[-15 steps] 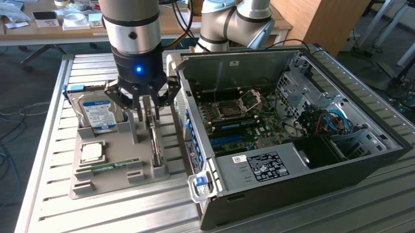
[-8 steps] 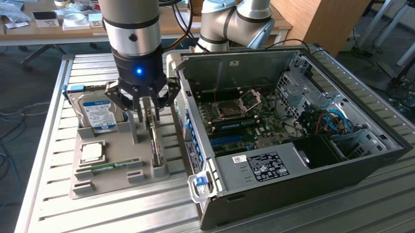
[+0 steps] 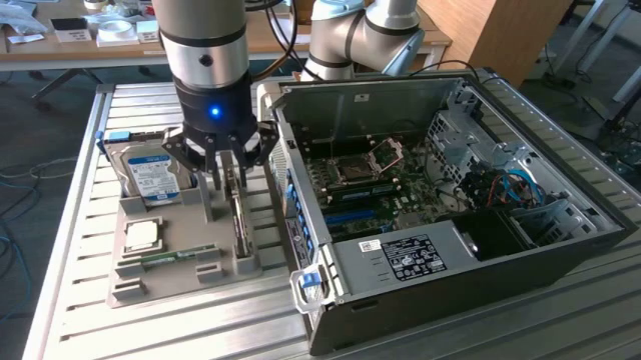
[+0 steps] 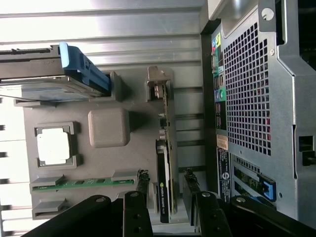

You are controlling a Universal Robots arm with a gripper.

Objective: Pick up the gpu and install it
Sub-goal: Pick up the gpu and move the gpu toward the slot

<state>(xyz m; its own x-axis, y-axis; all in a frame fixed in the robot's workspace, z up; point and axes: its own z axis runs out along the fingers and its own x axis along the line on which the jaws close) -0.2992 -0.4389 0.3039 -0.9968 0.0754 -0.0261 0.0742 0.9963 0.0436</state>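
Observation:
The gpu [image 3: 242, 225] [image 4: 165, 158], a thin dark card, stands on its edge in a slot of the grey holder [image 3: 176, 283] [image 4: 140, 96] on the exterior view's left. My gripper [image 3: 230, 180] [image 4: 166, 190] hangs straight over it, open. One finger sits on each side of the card's upper edge, with a small gap visible on both sides in the wrist view. The open computer case [image 3: 561, 247] [image 4: 256, 98] lies just to the exterior view's right of the holder, its motherboard [image 3: 376, 184] exposed.
The holder also carries a silver hard drive [image 3: 150, 176] [image 4: 47, 81] with a blue-white label, a square processor [image 3: 142, 235] [image 4: 53, 146], a green memory stick [image 3: 165, 257] [image 4: 81, 183] and a grey block [image 4: 108, 127]. Everything rests on a slatted metal table [image 3: 80, 322]. The case wall stands close beside the gpu.

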